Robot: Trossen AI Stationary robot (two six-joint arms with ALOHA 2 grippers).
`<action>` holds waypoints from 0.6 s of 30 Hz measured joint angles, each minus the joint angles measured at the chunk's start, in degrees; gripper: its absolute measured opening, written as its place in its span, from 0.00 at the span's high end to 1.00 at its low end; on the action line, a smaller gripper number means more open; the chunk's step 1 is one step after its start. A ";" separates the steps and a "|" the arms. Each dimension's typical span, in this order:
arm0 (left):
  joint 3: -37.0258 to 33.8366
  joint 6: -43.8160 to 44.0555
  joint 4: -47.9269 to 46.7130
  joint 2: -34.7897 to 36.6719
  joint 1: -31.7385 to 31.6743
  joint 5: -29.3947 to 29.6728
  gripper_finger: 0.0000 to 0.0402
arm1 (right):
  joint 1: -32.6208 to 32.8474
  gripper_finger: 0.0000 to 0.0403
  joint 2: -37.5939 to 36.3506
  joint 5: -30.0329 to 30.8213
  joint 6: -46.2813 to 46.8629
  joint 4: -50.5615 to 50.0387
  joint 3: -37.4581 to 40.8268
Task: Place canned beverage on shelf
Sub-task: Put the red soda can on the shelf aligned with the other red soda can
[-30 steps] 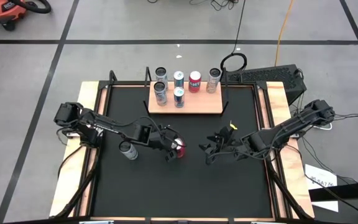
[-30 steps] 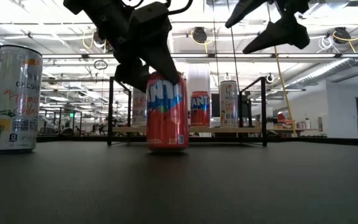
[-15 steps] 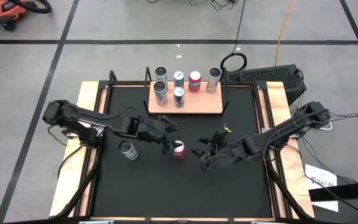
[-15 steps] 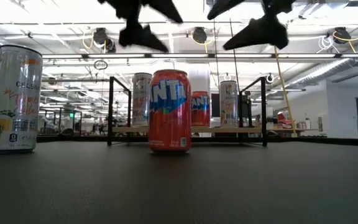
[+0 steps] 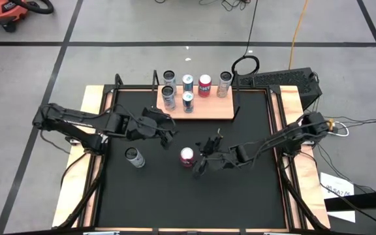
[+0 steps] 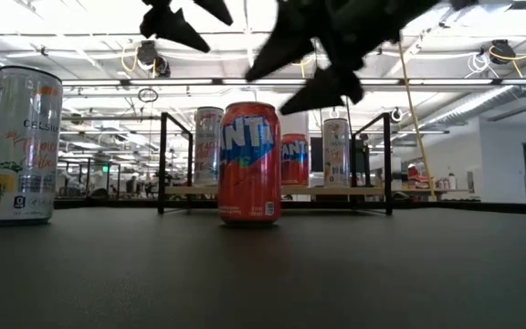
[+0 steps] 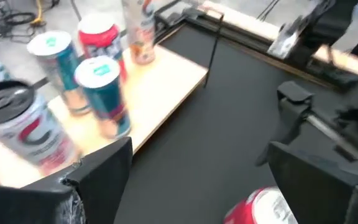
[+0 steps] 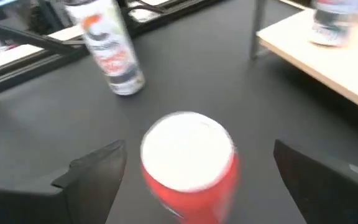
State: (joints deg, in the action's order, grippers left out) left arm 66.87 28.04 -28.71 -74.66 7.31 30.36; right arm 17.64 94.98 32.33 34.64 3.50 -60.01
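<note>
A red Fanta can (image 5: 187, 156) stands upright on its base on the black table; it also shows in the low view (image 6: 249, 163) and in the right wrist view (image 8: 188, 162). My right gripper (image 5: 202, 158) is open, just to the can's right and above it, touching nothing. My left gripper (image 5: 170, 134) is open and empty, up and to the can's far left. The shelf (image 5: 209, 109), a light wooden board with black posts, lies at the far side and bears several cans. A white can (image 5: 134, 157) stands on the table at the left.
The cans on the shelf (image 7: 98, 81) fill its left and far parts; its near right part (image 5: 217, 109) is bare. Wooden strips (image 5: 70, 189) edge the table at left and right. Black table surface lies open near the front edge (image 5: 188, 202).
My left gripper has let go of the red can, risen and drawn back toward the table's far left. The can stays upright where it was set down. My right gripper has moved toward the table's left, up to the can, fingers open.
</note>
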 joint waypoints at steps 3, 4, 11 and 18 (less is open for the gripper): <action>-0.02 0.06 -2.45 0.77 -0.55 0.17 0.07 | -0.56 0.02 2.93 -2.36 -3.63 0.29 -3.39; 0.00 0.06 -2.60 0.81 -0.81 0.17 0.07 | -0.78 0.02 4.23 -2.58 -4.90 0.08 -4.53; -0.02 0.16 -5.70 1.31 -1.01 0.34 0.07 | -1.83 0.02 10.44 -2.34 -0.16 -8.47 -11.88; -0.02 4.67 -10.58 1.32 -0.98 0.34 0.07 | -2.44 0.02 12.72 -2.07 9.94 -20.12 -16.30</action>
State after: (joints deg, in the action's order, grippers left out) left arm 66.85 32.71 -39.29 -73.34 6.34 30.70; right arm 15.20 107.70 30.26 44.58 -16.63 -76.31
